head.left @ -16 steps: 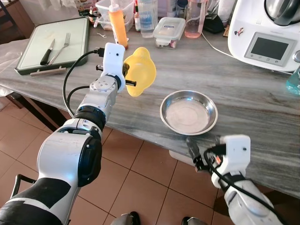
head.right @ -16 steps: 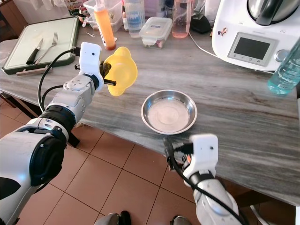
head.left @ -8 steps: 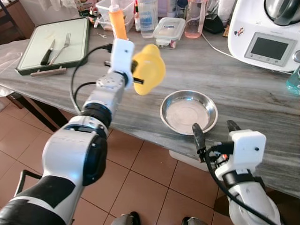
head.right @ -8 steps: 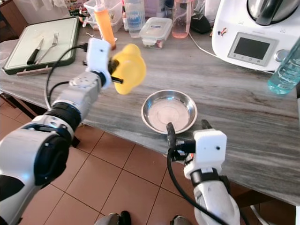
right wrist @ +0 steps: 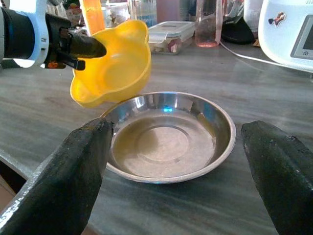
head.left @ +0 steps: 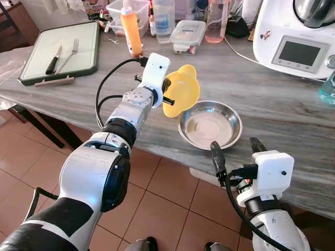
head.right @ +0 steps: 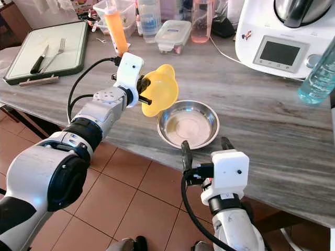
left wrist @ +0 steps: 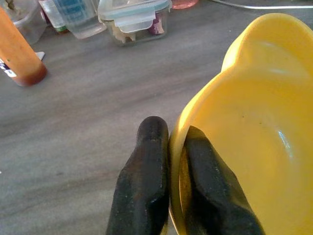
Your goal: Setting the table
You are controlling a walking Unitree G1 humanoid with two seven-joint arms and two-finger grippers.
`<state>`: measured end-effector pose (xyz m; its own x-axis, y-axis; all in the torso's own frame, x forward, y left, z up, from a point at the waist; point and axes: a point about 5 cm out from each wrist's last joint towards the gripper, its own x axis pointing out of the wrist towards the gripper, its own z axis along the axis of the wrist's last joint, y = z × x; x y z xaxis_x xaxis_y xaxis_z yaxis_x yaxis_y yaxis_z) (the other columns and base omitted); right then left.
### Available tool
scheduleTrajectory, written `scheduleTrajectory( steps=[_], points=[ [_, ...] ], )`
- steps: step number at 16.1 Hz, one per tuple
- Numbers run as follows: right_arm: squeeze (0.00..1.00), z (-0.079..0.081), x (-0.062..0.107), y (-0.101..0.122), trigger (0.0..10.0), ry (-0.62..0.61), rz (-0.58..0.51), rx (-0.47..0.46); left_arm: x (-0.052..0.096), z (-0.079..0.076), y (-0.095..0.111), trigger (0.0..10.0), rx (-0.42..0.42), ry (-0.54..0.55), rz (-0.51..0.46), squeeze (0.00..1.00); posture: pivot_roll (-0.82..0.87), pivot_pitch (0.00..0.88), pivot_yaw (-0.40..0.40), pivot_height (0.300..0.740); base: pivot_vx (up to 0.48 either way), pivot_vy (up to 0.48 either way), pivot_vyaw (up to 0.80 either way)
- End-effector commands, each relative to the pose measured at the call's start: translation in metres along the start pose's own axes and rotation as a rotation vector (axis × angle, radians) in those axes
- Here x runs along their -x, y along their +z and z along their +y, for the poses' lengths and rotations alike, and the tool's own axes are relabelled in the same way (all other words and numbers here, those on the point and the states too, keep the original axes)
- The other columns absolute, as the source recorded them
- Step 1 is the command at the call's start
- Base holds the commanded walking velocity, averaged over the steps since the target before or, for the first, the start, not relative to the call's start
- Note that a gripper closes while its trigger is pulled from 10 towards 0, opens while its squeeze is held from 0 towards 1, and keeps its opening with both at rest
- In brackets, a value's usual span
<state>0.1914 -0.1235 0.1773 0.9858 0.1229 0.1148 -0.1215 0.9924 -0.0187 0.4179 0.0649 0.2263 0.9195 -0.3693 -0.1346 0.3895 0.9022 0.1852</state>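
My left gripper (head.left: pixel 170 92) is shut on the rim of a yellow plastic bowl (head.left: pixel 183 88), one finger inside the rim and one outside (left wrist: pixel 152 161). The bowl hangs tilted above the grey counter, at the left edge of a shallow steel bowl (head.left: pixel 210 126) that lies empty near the counter's front. My right gripper (head.left: pixel 234 146) is open at the counter's front edge, facing the steel bowl (right wrist: pixel 168 142), its fingers (right wrist: pixel 83 161) spread and holding nothing.
A green-rimmed board (head.left: pixel 36 52) with a knife and fork lies at the far left. An orange bottle (head.left: pixel 130 29), a lidded container (head.left: pixel 188 33), other bottles and a white kitchen machine (head.left: pixel 296 36) line the back. A blue bottle (head.right: pixel 316 73) stands right. Tiled floor lies below the front edge.
My left gripper has carried the yellow bowl rightward and lower, up to the steel bowl's left edge. My right gripper rose at the counter edge and now faces the steel bowl.
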Motion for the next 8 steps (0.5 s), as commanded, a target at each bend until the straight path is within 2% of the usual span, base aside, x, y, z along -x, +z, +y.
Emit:
scheduleTrajectory(
  steps=[1, 4, 8],
  points=[
    [0.0, 0.0042, 0.0025, 0.0062, 10.0, 0.006, -0.029, -0.013, -0.0006, -0.0005, 0.0054, 10.0, -0.025, -0.009, 0.005, 1.0, -0.14, 0.15, 0.129, 0.74, 0.0, 0.0, 0.0],
    [0.0, 0.0059, 0.003, 0.0072, 10.0, 0.009, -0.032, -0.026, -0.0004, 0.0006, 0.005, 10.0, -0.018, 0.001, 0.006, 1.0, -0.14, 0.15, 0.135, 0.74, 0.0, 0.0, 0.0],
    [0.0, 0.0121, 0.0087, 0.0035, 10.0, 0.058, -0.001, -0.069, -0.0002, 0.0022, 0.0026, 10.0, -0.057, 0.024, 0.026, 1.0, -0.14, 0.155, 0.139, 0.74, 0.0, 0.0, 0.0]
  ],
)
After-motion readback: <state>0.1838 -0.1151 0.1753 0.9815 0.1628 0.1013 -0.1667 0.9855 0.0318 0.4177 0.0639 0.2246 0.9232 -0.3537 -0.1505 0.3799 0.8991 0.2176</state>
